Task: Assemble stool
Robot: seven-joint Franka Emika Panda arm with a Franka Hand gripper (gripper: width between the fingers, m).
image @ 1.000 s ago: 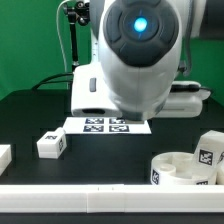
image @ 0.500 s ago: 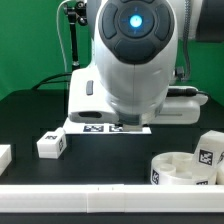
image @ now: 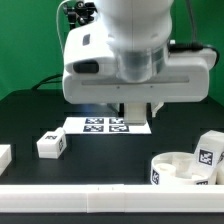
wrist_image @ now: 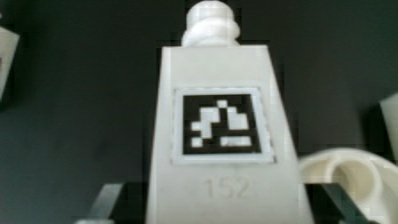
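A white stool leg [wrist_image: 219, 110] with a black-and-white tag and a screw peg at its far end fills the wrist view. My gripper [wrist_image: 222, 206] is shut on its lower end, with a dark finger [wrist_image: 125, 203] on each side. In the exterior view the gripper [image: 140, 108] hangs above the marker board [image: 104, 125]; the held leg is mostly hidden there. The round white seat [image: 180, 168] lies at the exterior view's right, and its rim [wrist_image: 359, 168] shows beside the held leg. One loose leg [image: 51, 145] lies on the left, another [image: 210, 152] leans in the seat.
A white block [image: 4, 155] shows at the exterior view's left edge. A long plain white bar [image: 110, 196] runs along the front of the black table. A green backdrop and a camera stand are behind the arm.
The arm has risen in the exterior view, and its wrist now sits higher above the marker board. The jaws stay shut on the leg.
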